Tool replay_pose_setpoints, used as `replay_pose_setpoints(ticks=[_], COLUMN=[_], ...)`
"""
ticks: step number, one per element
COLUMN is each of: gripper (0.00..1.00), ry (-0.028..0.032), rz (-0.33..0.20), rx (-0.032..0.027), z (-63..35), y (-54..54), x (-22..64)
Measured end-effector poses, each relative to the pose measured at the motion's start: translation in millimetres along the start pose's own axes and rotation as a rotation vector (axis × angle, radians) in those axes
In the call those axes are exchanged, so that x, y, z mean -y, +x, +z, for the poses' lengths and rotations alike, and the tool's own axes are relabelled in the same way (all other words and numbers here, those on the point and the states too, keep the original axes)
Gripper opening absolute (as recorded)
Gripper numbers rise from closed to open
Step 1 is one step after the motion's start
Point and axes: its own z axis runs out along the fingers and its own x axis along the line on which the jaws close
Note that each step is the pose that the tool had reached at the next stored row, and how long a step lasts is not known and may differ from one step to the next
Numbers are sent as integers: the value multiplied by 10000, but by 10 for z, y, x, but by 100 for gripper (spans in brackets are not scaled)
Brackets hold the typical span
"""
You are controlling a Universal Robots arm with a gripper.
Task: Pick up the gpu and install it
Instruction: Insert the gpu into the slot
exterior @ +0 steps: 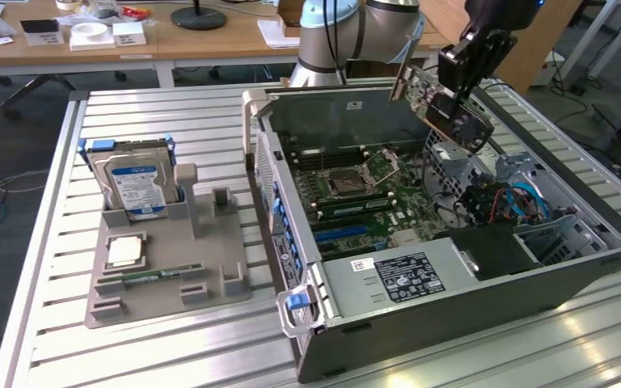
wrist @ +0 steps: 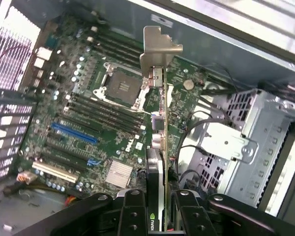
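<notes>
The gpu (exterior: 453,115), a dark card with a small fan and a narrow silvery bracket, hangs tilted above the far end of the open computer case (exterior: 451,299). My gripper (exterior: 459,77) is shut on its upper part. In the wrist view the gpu (wrist: 158,54) shows edge-on, bracket end away from the camera, with my gripper (wrist: 160,216) clamped on its near end. It floats over the green motherboard (wrist: 88,113), clear of the slots. The blue slot (wrist: 73,132) lies off to one side of the card.
On the exterior view's left, a grey fixture tray (exterior: 165,295) holds an upright hard drive (exterior: 133,182), a square processor (exterior: 125,252) and a memory stick (exterior: 165,275). Inside the case are a drive cage with cables (exterior: 504,202) and a power supply (exterior: 403,275). A desk stands behind.
</notes>
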Motion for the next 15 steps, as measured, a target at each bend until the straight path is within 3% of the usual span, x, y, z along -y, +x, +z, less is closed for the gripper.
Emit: replay_pose_setpoints(ticks=[15], gripper=[27], ry=[-71], rz=[-2724], rx=[-125], z=[8], y=[0], x=[0])
